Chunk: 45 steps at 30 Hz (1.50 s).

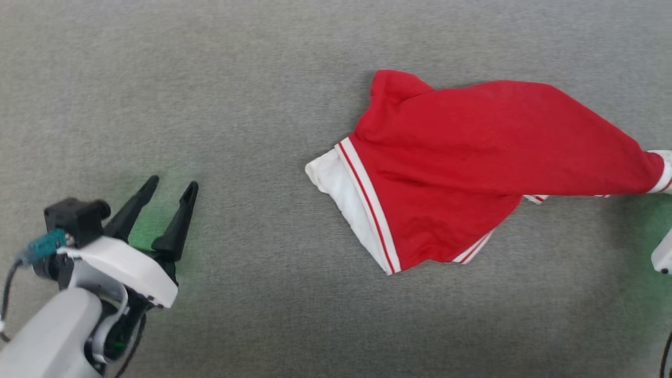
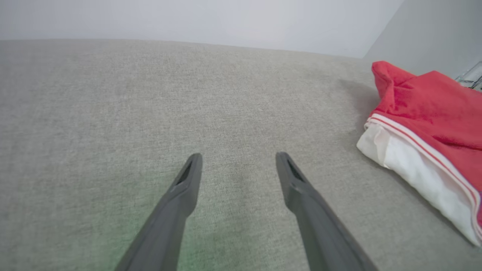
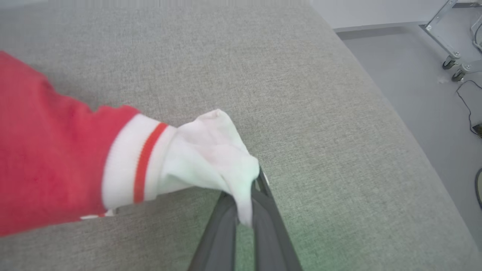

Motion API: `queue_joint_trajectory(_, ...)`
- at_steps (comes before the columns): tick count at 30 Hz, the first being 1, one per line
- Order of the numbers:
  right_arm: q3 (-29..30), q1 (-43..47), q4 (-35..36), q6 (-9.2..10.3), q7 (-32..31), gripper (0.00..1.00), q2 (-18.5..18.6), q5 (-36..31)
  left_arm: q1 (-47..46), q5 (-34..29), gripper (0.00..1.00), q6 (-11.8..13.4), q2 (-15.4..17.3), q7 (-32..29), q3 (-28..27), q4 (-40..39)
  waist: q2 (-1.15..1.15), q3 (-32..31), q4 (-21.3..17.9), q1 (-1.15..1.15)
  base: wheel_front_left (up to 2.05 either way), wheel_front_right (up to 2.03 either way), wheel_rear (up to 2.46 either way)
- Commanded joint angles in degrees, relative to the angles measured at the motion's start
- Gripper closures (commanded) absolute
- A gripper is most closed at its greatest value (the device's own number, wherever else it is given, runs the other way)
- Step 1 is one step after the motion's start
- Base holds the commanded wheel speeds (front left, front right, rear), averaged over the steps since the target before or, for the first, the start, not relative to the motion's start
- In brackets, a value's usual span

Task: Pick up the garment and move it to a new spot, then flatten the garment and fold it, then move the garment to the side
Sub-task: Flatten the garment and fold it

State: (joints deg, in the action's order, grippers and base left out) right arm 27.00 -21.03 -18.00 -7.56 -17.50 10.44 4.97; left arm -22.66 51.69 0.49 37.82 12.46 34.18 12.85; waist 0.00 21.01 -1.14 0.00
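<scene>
Two grippers, one loaded. Right gripper (image 3: 248,194): jaws clamped fully together on a pinch of white cloth at the end of one sleeve (image 3: 211,154) of the garment (image 1: 472,157). The cloth bunches over the fingertips in the right wrist view. From that pinch the sleeve runs back through a white cuff band with a red stripe into the red body. Head view: garment lies on the grey fabric surface (image 1: 210,79), right of centre, drawn into a long taper toward the right edge of the frame, where the striped band sits. A shadow under that narrow end suggests it is raised a little, can't tell how much. Wide end points left: the other sleeve (image 1: 336,184), white with red-and-white striped trim, lies flat on the surface, and a red corner stands folded at the far side. Strips of striped trim peek out under the near edge. Left gripper (image 1: 173,184): jaws spread wide, nothing between them, fingers over bare surface at lower left, well apart from the garment. Left wrist view has the other sleeve off to the right of the fingers, not touching. Green glow on the surface by each gripper. Pale part of the right arm (image 1: 662,257) at the head view's right edge. Right wrist view also catches the surface's rounded edge, floor beyond it, a wheeled metal frame (image 3: 452,56) and a cable (image 3: 467,101).
</scene>
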Motion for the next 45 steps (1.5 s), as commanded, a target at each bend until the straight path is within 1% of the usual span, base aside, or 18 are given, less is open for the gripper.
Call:
queue_joint_trajectory(1,0.3,-0.7,0.0,0.14,1.3,0.00,-0.3,-0.1,-1.3,-0.4,0.00,-0.7,0.3,-0.6,0.1,-0.5,0.00,-0.4,-0.8,0.00,0.00,0.00,0.00)
queue_joint_trajectory(6,0.6,0.9,1.4,0.13,6.3,0.00,-2.1,0.4,-6.1,-1.3,0.00,-4.4,3.5,-5.1,1.5,-2.6,0.00,-0.9,-3.1,0.00,0.00,0.00,0.00)
queue_joint_trajectory(11,0.0,3.0,5.1,0.13,9.6,0.00,-4.4,1.7,-12.1,0.9,0.00,-7.4,7.3,-14.6,4.3,-4.6,0.00,-0.6,-6.1,0.00,0.00,0.00,0.00)
queue_joint_trajectory(14,-1.3,4.2,6.9,0.14,10.2,0.00,-5.5,2.1,-15.1,5.6,0.00,-7.9,8.8,-23.5,7.1,-4.8,0.00,-0.3,-8.0,0.00,0.00,0.00,0.00)
queue_joint_trajectory(17,-3.1,4.9,8.2,0.13,10.6,0.00,-6.4,2.5,-17.8,12.5,0.00,-8.0,9.9,-33.4,11.1,-6.2,0.00,0.1,-9.8,0.00,0.00,0.00,0.00)
queue_joint_trajectory(20,-4.9,5.3,8.9,0.13,10.7,0.00,-7.0,2.9,-20.5,18.1,0.00,-8.0,11.0,-39.7,13.2,-6.8,0.00,0.8,-11.4,0.00,0.00,0.00,0.00)
queue_joint_trajectory(25,-6.1,5.7,9.2,0.13,11.3,0.00,-7.4,3.7,-23.7,22.1,0.00,-8.0,11.2,-43.7,15.2,-5.9,0.00,1.6,-13.2,0.00,0.00,0.00,0.00)
queue_joint_trajectory(29,-6.6,5.6,9.1,0.13,11.8,0.00,-7.5,4.0,-25.5,20.7,0.00,-8.0,10.7,-44.3,17.3,-3.5,0.00,2.2,-14.0,0.00,0.00,0.00,0.00)
queue_joint_trajectory(30,-6.7,5.5,9.1,0.13,11.9,0.00,-7.5,4.0,-25.8,20.6,0.17,-8.0,10.5,-44.4,18.0,-3.1,0.00,2.4,-14.1,0.00,0.00,0.00,0.00)
queue_joint_trajectory(31,-6.8,5.4,8.9,0.13,12.0,0.00,-7.5,4.0,-26.0,21.6,0.61,-8.0,10.1,-44.5,18.4,-2.4,0.00,2.5,-14.2,0.00,0.00,0.00,0.00)
queue_joint_trajectory(32,-6.9,5.3,8.8,0.13,12.1,0.00,-7.6,4.1,-26.2,22.5,0.93,-8.0,9.8,-44.7,18.7,-1.9,0.00,2.6,-14.3,0.00,0.00,0.00,0.00)
queue_joint_trajectory(33,-6.9,5.3,8.8,0.13,12.1,0.00,-7.6,4.1,-26.5,22.9,1.00,-8.0,9.8,-44.7,18.9,-1.5,0.00,2.7,-14.3,0.00,0.00,0.00,0.00)
queue_joint_trajectory(38,-6.7,4.9,8.6,0.13,12.6,0.00,-7.6,4.4,-28.0,25.1,1.00,-8.0,10.2,-42.9,18.6,-1.2,0.00,3.0,-13.9,0.00,0.00,0.00,0.00)
queue_joint_trajectory(41,-6.9,4.4,8.2,0.13,13.2,0.00,-7.6,4.8,-28.9,26.2,1.00,-8.0,11.6,-40.4,17.2,-1.6,0.00,3.1,-13.5,0.00,0.00,0.00,0.00)
queue_joint_trajectory(42,-7.0,4.4,7.9,0.13,13.3,0.00,-7.6,5.1,-28.9,26.7,1.00,-8.0,12.5,-39.8,16.9,-2.1,0.00,3.1,-13.3,0.00,0.00,0.00,0.00)
queue_joint_trajectory(43,-6.9,4.5,7.5,0.13,13.8,0.00,-7.5,5.3,-29.2,27.3,1.00,-8.0,15.0,-38.4,15.9,-3.2,0.00,3.0,-12.8,0.00,0.00,0.00,0.00)
queue_joint_trajectory(44,-6.9,4.5,7.5,0.13,13.8,0.00,-7.5,5.3,-29.2,27.3,1.00,-8.0,15.0,-38.4,15.9,-3.2,0.00,3.0,-12.8,0.00,0.00,0.00,0.00)
queue_joint_trajectory(45,-7.0,4.6,7.2,0.13,14.1,0.00,-7.5,5.6,-29.3,27.8,1.00,-8.0,16.3,-37.9,15.3,-4.0,0.00,2.9,-12.5,0.00,0.00,0.00,0.00)
